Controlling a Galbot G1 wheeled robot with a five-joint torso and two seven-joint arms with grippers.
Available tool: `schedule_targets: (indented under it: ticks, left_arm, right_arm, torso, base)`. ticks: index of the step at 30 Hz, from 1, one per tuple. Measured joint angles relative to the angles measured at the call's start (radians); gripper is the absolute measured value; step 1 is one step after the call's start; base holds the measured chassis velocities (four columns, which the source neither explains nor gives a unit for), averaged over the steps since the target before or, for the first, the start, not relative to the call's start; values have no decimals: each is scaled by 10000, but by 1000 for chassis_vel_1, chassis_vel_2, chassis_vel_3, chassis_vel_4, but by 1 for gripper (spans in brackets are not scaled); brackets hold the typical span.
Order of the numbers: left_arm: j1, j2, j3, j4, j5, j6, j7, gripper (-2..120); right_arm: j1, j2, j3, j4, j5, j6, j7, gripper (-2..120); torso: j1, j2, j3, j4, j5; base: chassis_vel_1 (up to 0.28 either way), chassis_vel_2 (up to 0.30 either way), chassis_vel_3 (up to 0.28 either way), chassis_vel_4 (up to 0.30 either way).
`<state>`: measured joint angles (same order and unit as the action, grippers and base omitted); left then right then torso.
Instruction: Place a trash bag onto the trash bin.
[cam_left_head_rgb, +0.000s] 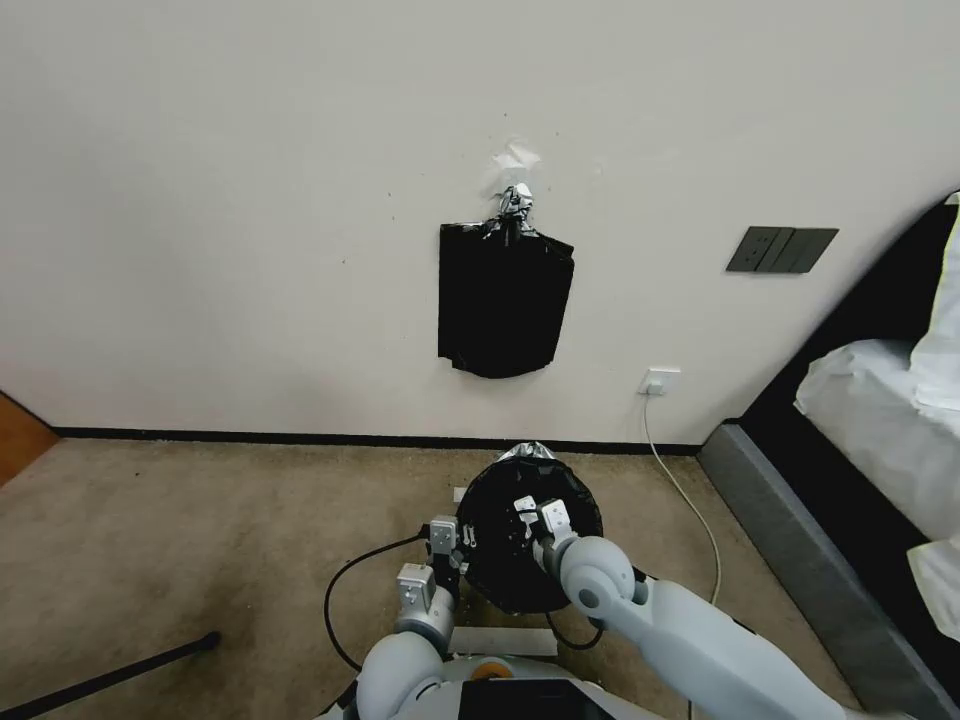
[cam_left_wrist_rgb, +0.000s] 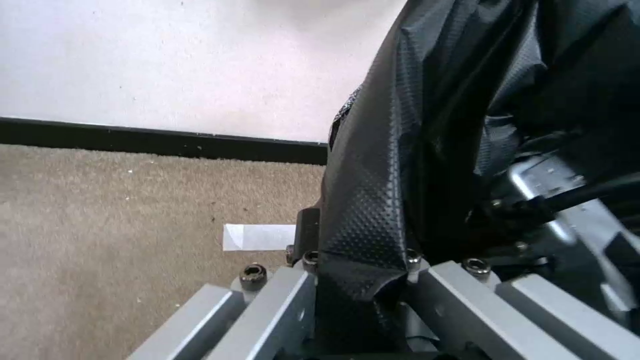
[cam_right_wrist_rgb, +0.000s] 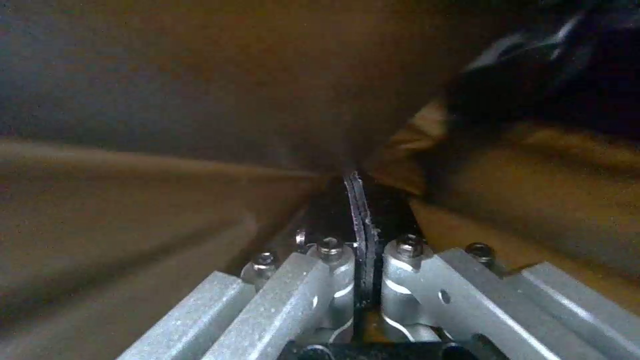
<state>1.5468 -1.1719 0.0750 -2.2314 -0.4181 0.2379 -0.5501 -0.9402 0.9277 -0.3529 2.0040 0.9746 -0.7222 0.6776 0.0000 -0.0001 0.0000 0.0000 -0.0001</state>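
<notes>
The thin, glossy black plastic trash bag (cam_left_head_rgb: 500, 560) lay draped over the small round trash bin (cam_left_head_rgb: 527, 600) on the beige carpet (cam_left_head_rgb: 200, 540) near the wall, its dark film covering the bin's opening and sides so that almost none of the bin's own surface showed. The left gripper (cam_left_head_rgb: 447, 547) stood at the bag's left edge; in the left wrist view its fingers (cam_left_wrist_rgb: 293, 300) were drawn together on a fold of dimpled black film (cam_left_wrist_rgb: 373, 210) that rose up between them. The right gripper (cam_left_head_rgb: 538, 516) reached down inside the lined opening from the right. In the right wrist view its fingers (cam_right_wrist_rgb: 333, 260) were pressed together. A thick flat bundle of black bags (cam_left_head_rgb: 503, 300) hung from a silver clip (cam_left_head_rgb: 513, 203) on the wall well above the bin.
</notes>
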Motion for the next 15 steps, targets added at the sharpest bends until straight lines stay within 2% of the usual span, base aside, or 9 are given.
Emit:
schedule_targets:
  ticks: [15]
  left_arm:
    - [331,-196,-153,-247,-135,62,15,1]
  right_arm:
    - [290,130,-202,-680,-232,46,-53,0]
  torso:
    - [-1,0,0,0,1]
  base:
    - [0,0,0,0]
